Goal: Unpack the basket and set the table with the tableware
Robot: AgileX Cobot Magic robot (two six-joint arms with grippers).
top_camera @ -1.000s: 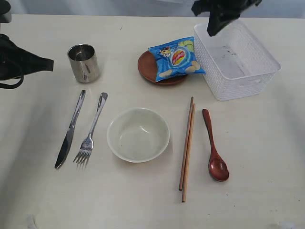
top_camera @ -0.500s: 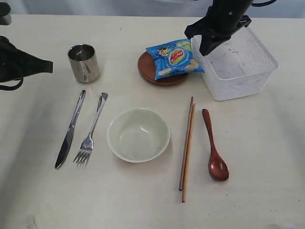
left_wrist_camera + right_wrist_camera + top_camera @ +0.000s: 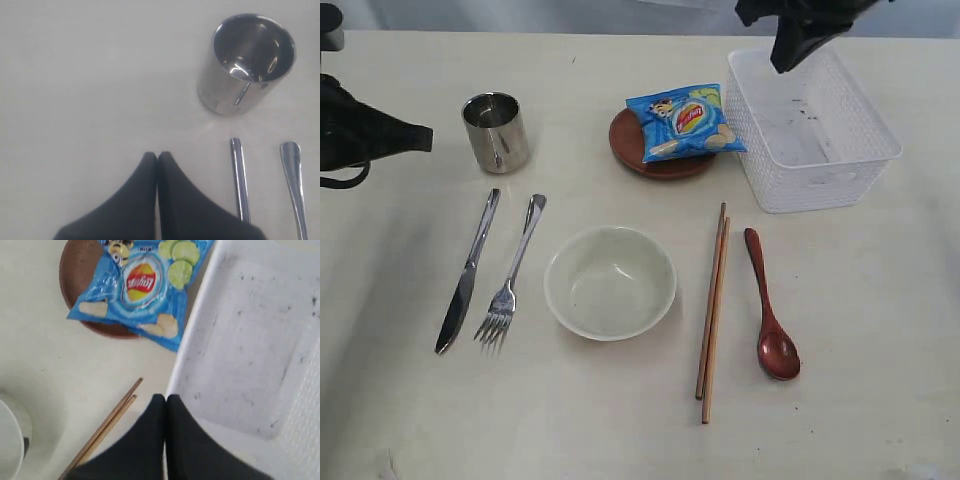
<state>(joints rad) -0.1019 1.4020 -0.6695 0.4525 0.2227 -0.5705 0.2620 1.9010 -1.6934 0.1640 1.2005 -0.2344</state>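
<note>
- While our right gripper [image 3: 786, 58] hangs closed and empty, the white perforated plastic basket [image 3: 810, 188] sits just beneath it on the pale cream table [image 3: 880, 330].
- Our left gripper [image 3: 157, 156], also closed on nothing, has the shiny steel cup [image 3: 247, 65] near its tips.

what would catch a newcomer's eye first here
The bright blue snack bag lying on the brown plate at the back stands out most. Nearer the camera sits a neat setting: cream bowl in the middle, knife and fork on one side, chopsticks and red-brown spoon on the other. The white basket beside the bag is empty.
</note>
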